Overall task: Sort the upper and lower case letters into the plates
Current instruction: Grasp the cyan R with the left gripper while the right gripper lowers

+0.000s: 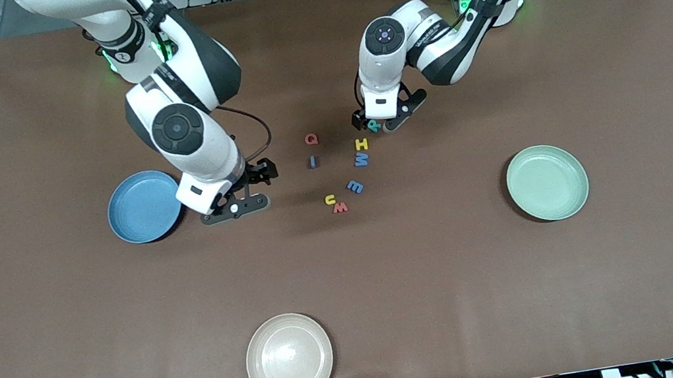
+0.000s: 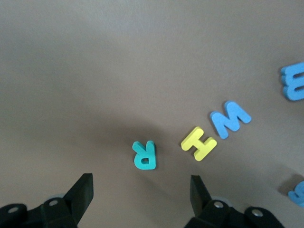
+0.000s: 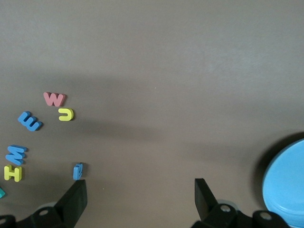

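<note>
Letters: all eight on surface, none sorted; blue plate (image 1: 142, 206), mint plate (image 1: 547, 182) bare. Left claw (image 1: 375, 124) released, straddling teal R (image 2: 144, 154). Right claw (image 1: 238, 197) released, moving beside blue plate.

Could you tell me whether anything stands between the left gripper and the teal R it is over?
Nothing visible does. The left gripper hangs open over the teal R, which lies alone on the bare table, apart from the yellow H.
</note>
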`<state>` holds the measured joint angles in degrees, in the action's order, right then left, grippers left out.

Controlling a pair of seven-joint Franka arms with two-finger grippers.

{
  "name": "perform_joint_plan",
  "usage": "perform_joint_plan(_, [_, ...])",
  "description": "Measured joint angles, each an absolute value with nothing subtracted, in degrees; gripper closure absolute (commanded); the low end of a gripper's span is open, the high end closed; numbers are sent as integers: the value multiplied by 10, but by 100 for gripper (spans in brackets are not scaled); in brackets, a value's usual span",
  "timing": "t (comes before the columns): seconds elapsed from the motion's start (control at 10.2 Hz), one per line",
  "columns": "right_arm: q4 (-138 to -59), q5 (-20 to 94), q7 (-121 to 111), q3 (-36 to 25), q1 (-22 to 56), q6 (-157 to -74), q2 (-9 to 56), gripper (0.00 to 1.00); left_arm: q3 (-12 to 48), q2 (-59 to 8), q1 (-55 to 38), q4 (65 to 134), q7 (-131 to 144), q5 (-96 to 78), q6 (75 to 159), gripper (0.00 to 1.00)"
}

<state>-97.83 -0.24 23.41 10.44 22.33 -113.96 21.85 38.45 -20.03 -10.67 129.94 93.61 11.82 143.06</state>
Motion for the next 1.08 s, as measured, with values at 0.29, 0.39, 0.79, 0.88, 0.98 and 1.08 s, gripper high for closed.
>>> perform_joint_plan(0.29, [-978,-2,244,104,224,-1140,226,0,384,-204,-110,1320,946,148,1441,16])
perform_joint_plan(0.39, [-979,-2,249,104,224,-1141,230,0,384,-207,-111,1322,947,154,1444,17])
perform_joint_plan(0.79, [-981,-2,266,118,225,-1150,248,0,361,-239,-127,1323,990,219,1474,21])
perform_joint_plan(0.88, [-981,-2,269,122,226,-1154,254,0,350,-247,-136,1323,1001,233,1483,21])
perform_joint_plan(0.98, [-981,-2,269,125,227,-1156,260,0,342,-253,-143,1322,1006,237,1487,21])
perform_joint_plan(1.08, [-981,-2,269,126,229,-1156,265,0,337,-258,-147,1322,1006,237,1490,21])
